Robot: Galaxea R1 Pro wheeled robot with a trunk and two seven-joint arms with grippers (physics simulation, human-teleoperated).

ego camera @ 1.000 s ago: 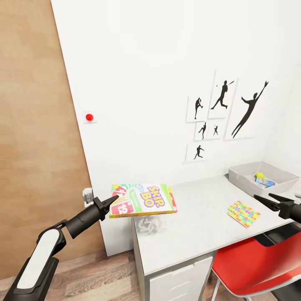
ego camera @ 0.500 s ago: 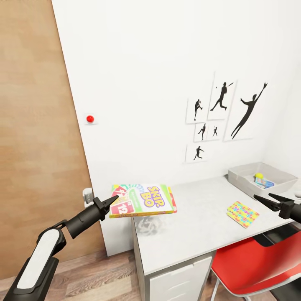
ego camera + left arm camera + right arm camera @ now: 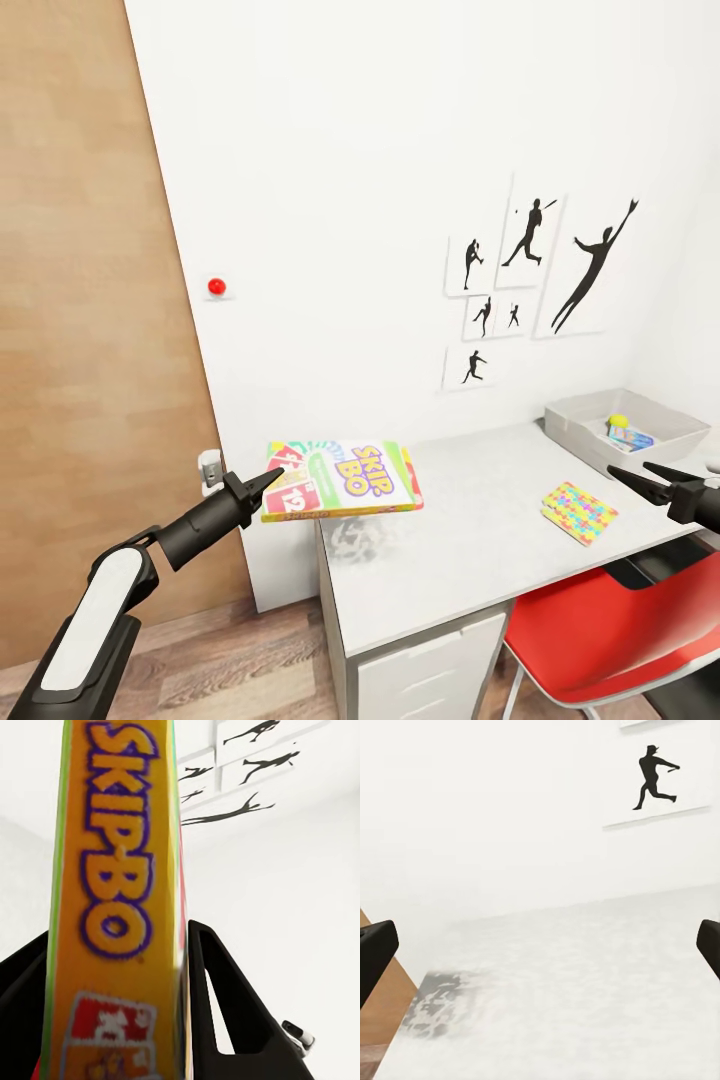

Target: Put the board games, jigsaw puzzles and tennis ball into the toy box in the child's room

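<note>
My left gripper (image 3: 272,482) is shut on the edge of a Skip-Bo board game box (image 3: 345,478), held flat above the left end of the grey table (image 3: 470,540). Its yellow side (image 3: 112,907) stands between the black fingers (image 3: 225,1005) in the left wrist view. A grey toy box (image 3: 585,415) sits at the table's far right; inside are a yellow-green tennis ball (image 3: 618,421) and a colourful flat item (image 3: 631,437). A multicoloured jigsaw puzzle box (image 3: 579,511) lies flat in front of the toy box. My right gripper (image 3: 630,476) hangs open just right of it.
A red chair (image 3: 610,630) is tucked under the table's right side, with white drawers (image 3: 430,670) under the left. A wooden door (image 3: 95,330) stands at the left. Black silhouette pictures (image 3: 535,270) hang on the white wall.
The view has drifted slightly. Both arms and the held box stay where they were.
</note>
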